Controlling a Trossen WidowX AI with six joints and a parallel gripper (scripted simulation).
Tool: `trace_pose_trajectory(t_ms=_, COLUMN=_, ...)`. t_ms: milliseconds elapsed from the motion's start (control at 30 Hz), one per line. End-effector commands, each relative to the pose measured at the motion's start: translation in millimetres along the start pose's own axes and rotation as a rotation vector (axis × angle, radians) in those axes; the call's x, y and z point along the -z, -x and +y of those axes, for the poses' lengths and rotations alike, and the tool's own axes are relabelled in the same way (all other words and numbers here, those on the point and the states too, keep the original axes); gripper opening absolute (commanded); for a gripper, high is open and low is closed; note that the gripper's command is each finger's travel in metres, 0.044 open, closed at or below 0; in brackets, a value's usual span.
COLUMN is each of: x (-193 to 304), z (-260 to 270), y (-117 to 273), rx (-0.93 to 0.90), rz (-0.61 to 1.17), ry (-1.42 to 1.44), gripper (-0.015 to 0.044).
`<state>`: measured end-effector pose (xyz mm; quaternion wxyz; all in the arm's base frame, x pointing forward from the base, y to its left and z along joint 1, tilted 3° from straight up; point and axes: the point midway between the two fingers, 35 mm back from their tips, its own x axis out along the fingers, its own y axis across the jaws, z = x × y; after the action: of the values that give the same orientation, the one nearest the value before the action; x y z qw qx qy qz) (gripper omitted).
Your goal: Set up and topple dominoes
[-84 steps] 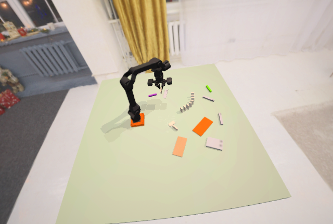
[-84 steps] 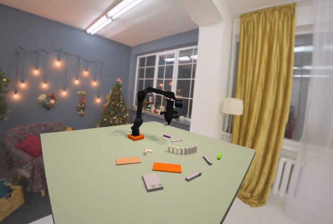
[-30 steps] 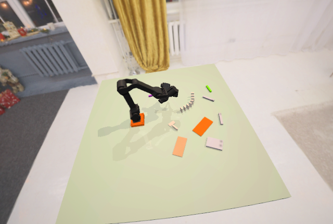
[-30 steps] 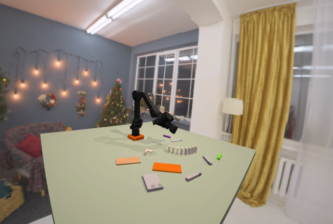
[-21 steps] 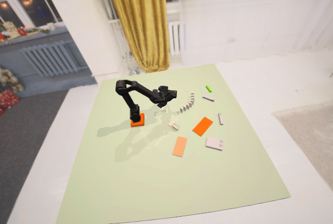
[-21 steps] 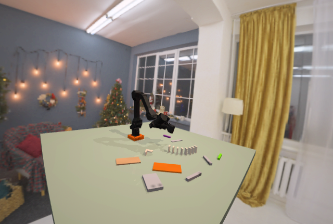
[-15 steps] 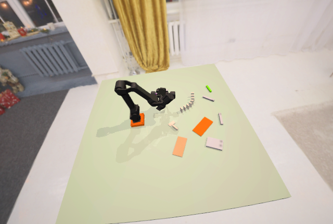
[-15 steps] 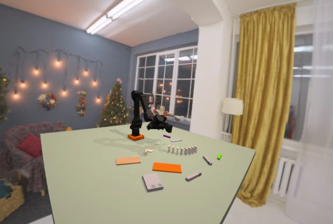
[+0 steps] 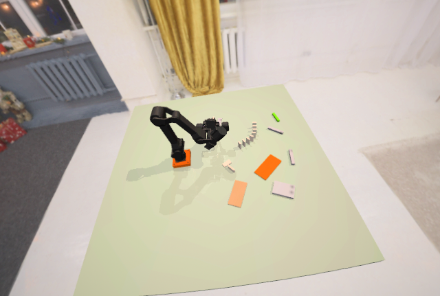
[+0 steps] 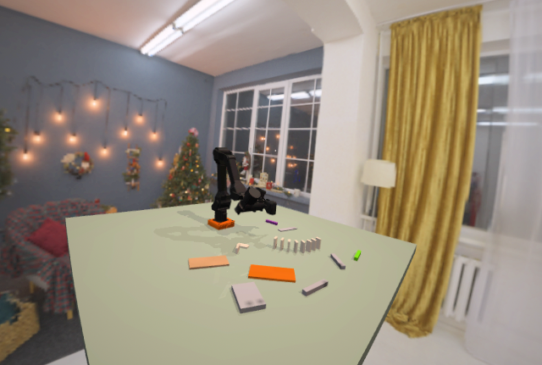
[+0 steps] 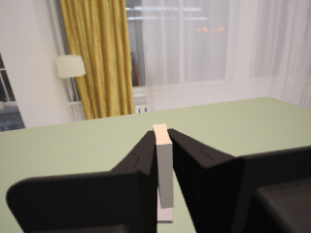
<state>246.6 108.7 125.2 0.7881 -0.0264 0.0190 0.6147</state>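
In the wrist view, a domino (image 11: 165,170) is held between the jaws of the gripper (image 9: 212,122) (image 10: 265,207) (image 11: 160,136), which are clamped on its sides. Its long axis is seen running up and down between the fingers, leaning slightly, with one narrow end turned up and a long face turned to the camera. The end is lit a pale peach; the long face is shaded a pinkish grey.

Beyond its lower end, a pale bar (image 10: 287,229) (image 11: 165,215) is seen flat on the green mat (image 9: 227,243) (image 10: 152,308) (image 11: 73,150).

The arm (image 9: 188,125) (image 10: 235,179) is raised from its orange base (image 9: 187,163) (image 10: 230,223), bent at a high elbow and brought down to the wrist. The jaws are aimed out over the mat, towards the curtain (image 9: 193,30) (image 10: 431,155) (image 11: 99,58), and are held above the surface.

To the side of the jaws, well apart from the held piece, a curved row (image 9: 247,140) (image 10: 302,246) of eight dominoes is left upright. Towards the slabs (image 9: 267,167) (image 10: 272,273) from the jaws, two loose pieces (image 9: 231,167) (image 10: 241,245) are seen together; whether they touch cannot be told.
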Motion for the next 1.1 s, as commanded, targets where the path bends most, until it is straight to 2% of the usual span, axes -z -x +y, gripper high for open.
trace_pose_trajectory(t_ms=0, x=0.1, z=1.9, y=0.1, rx=-0.005, rz=-0.005, ry=-0.004, gripper=0.0022)
trace_pose_trajectory(t_ms=233, x=1.6, z=1.3, y=0.0, rx=-0.005, rz=-0.005, ry=-0.004, gripper=0.0022)
trace_pose_trajectory(t_ms=1067, x=60.0, z=-7.7, y=-4.5, rx=-0.003, rz=-0.003, ry=-0.003, gripper=0.0022)
